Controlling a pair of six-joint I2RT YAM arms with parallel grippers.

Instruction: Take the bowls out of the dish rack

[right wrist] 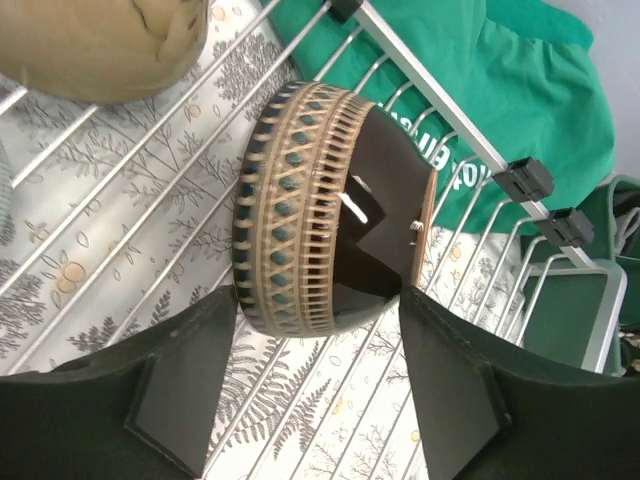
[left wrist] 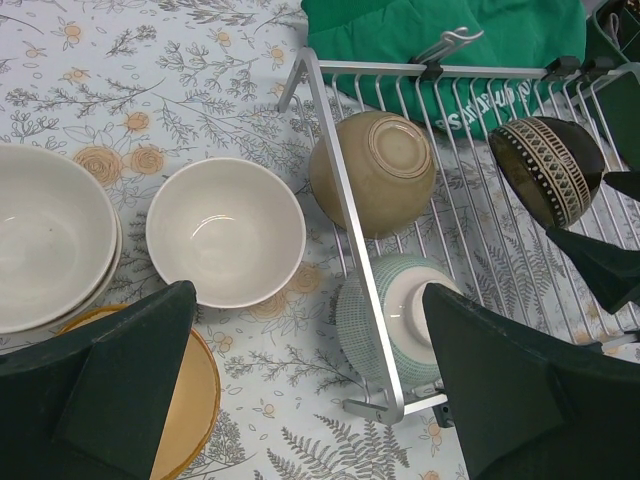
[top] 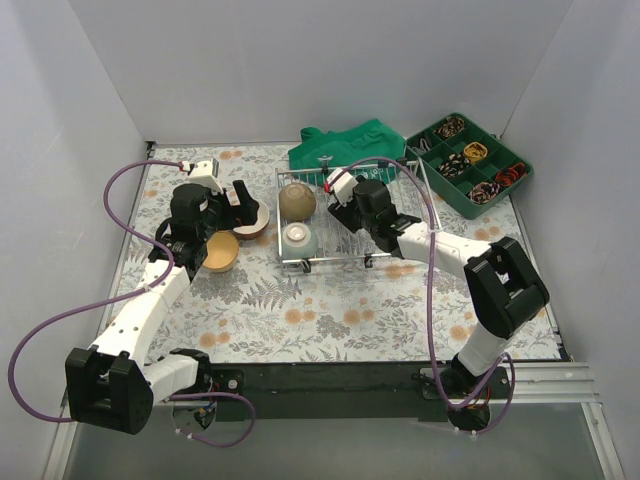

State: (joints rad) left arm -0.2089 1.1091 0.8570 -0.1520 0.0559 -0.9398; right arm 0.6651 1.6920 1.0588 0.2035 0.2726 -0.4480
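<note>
The right claw (right wrist: 318,325) is spread wide with the patterned bowl (right wrist: 310,220) between its fingers. The bowl stands on edge, and both fingertips meet its lower sides. I cannot tell whether they are pressing or only flanking it. Under and around that claw are the wires of the dish rack (right wrist: 420,90), and past the rack's far rail lies a green cloth (right wrist: 500,90). Off the claw's left finger a tan bowl (top: 297,200) lies tipped over in the rack, with a pale green bowl (top: 298,238) beside it at the rack's near corner.

The left claw (left wrist: 305,330) hangs wide and empty over the counter (top: 330,300), just outside the rack's left rail. Straight ahead between its fingers sits a white bowl (left wrist: 225,230), upright on the counter. Stacked white bowls (left wrist: 45,240) sit beyond its left finger, and an orange bowl (left wrist: 190,410) is partly tucked under that finger.

By my reading the job is a little past halfway. At least four bowls are out on the counter and three remain in the rack: the patterned bowl now between the right claw's fingers, then the tan bowl and the pale green bowl.
</note>
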